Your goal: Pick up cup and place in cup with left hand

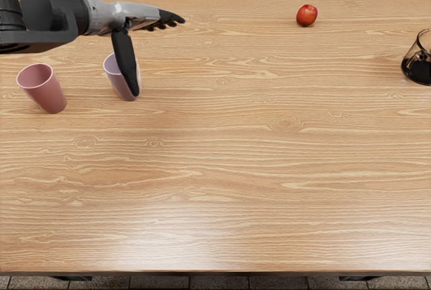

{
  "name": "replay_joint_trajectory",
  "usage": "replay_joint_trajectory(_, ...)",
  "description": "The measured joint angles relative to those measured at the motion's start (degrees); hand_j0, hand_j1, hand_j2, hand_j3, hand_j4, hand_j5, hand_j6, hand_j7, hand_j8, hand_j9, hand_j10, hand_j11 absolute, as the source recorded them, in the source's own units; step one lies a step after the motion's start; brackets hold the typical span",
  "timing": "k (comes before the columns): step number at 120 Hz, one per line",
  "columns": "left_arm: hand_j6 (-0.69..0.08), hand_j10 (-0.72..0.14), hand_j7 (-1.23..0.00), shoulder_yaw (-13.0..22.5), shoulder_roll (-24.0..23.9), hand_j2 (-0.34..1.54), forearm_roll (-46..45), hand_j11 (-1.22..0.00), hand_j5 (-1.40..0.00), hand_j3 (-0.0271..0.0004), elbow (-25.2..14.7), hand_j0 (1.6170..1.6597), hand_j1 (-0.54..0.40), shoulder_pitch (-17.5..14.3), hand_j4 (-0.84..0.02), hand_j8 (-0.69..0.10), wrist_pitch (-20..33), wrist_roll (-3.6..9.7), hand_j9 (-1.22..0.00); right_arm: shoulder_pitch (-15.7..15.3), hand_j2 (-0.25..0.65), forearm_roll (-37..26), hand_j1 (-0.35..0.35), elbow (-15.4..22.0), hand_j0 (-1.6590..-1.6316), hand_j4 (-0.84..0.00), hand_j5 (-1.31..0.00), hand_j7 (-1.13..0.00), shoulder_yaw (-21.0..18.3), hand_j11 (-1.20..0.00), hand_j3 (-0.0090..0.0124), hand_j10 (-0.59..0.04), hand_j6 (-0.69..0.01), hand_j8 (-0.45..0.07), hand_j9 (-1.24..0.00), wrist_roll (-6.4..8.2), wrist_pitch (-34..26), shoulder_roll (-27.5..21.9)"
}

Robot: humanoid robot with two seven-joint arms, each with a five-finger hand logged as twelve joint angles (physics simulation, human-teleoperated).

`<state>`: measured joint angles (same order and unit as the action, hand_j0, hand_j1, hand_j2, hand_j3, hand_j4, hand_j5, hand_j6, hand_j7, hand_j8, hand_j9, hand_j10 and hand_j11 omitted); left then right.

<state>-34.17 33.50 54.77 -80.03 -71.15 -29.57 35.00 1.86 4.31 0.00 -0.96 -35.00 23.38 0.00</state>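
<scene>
My left hand [158, 56] reaches in from the left edge, high at the upper left. Its fingers point right and stretch out, and the thumb hangs down across the lilac cup [116, 80], hiding part of it. The hand is open and holds nothing; whether the thumb touches that cup I cannot tell. To the left, a pink cup [46, 95] stands upright on the table, below the forearm. Both cups are separate, with their mouths up.
A red apple [306, 15] lies near the back edge of the wooden table [222, 169], right of centre. At the right edge stands a glass vessel [419, 68] with dark contents, cut off by the picture. A brick wall runs behind the table.
</scene>
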Motion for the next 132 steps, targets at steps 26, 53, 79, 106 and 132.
replay_joint_trajectory(26, -0.034, -0.033, -0.04, 4.8, -0.2, 0.01, 3.5, -0.04, -0.04, 0.0000, 3.7, 1.6581, 0.312, 0.0, -0.034, -0.034, 4.2, 0.00, -0.04, 0.0, 0.000, 0.0, -0.349, 0.0, -1.6581, 0.000, 0.00, 0.00, 0.0, 0.00, 0.0000, 0.000, 0.000, 0.000, 0.00, 0.00, 0.0, 0.0)
replay_joint_trajectory(53, -0.045, -0.043, -0.05, 6.2, -1.7, 0.01, 3.8, -0.05, -0.05, 0.0000, 9.6, 1.6581, 0.301, 1.4, -0.044, -0.045, 6.7, 0.00, -0.05, 0.0, 0.000, 0.0, -0.349, 0.0, -1.6581, 0.000, 0.00, 0.00, 0.0, 0.00, 0.0000, 0.000, 0.000, 0.000, 0.00, 0.00, 0.0, 0.0)
replay_joint_trajectory(79, -0.049, -0.047, -0.06, 6.4, -5.5, 0.01, 3.9, -0.06, -0.06, 0.0000, 18.0, 1.6581, 0.297, 1.3, -0.048, -0.048, 8.0, 0.00, -0.06, 0.0, 0.000, 0.0, -0.349, 0.0, -1.6581, 0.000, 0.00, 0.00, 0.0, 0.00, 0.0000, 0.000, 0.000, 0.000, 0.00, 0.00, 0.0, 0.0)
replay_joint_trajectory(106, -0.050, -0.048, -0.06, 6.4, -8.5, 0.01, 3.9, -0.06, -0.06, 0.0000, 26.9, 1.6581, 0.295, 0.8, -0.049, -0.050, 8.7, 0.00, -0.06, 0.0, 0.000, 0.0, -0.349, 0.0, -1.6581, 0.000, 0.00, 0.00, 0.0, 0.00, 0.0000, 0.000, 0.000, 0.000, 0.00, 0.00, 0.0, 0.0)
replay_joint_trajectory(132, -0.049, -0.048, -0.06, 6.6, -12.2, 0.01, 3.9, -0.06, -0.06, 0.0000, 33.9, 1.6581, 0.295, -0.1, -0.048, -0.049, 8.7, 0.00, -0.06, 0.0, 0.000, 0.0, -0.349, 0.0, -1.6581, 0.000, 0.00, 0.00, 0.0, 0.00, 0.0000, 0.000, 0.000, 0.000, 0.00, 0.00, 0.0, 0.0)
